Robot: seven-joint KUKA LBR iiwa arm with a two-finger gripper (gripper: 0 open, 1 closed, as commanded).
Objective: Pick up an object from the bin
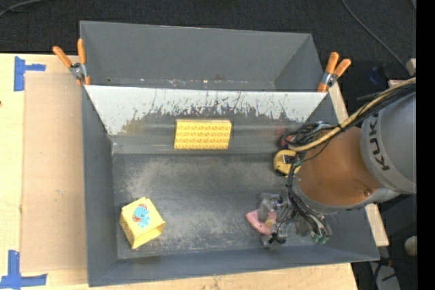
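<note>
— Where is the gripper [275,222] right now?

— Low in the bin [204,58], close to the near right corner of its floor. The arm [397,146] comes in over the right rim. Its orange cover [333,176] hangs above the right side of the floor, with a bundle of cables [309,134] running over the top of it.

— Is it spread or pressed together?

— I cannot tell. From above the tip is a dark tangle of metal and wire, and that hides its state.

— What is it nearest to?

— A small pink thing [255,219], rounded and soft-looking, lying on the floor by the near wall toward the right corner. It sits just beside the gripper, on the side facing the left wall, and looks to be touching it. Whether the gripper has it pinched or only rests against it, I cannot say.

— And the rest of the bin?

— Three more things, all apart from the gripper. A flat yellow studded plate [202,134] lies at the foot of the far wall, about midway along, with its long side running along the wall. A yellow cube [141,222] with a blue picture on one face sits near the near left corner, turned at an angle to the walls. A rounded yellow and dark thing lies by the right end of the far wall, partly under the arm.

— What about the floor itself?

— Grey and scuffed, with dark streaks low on the pale far wall.
</note>
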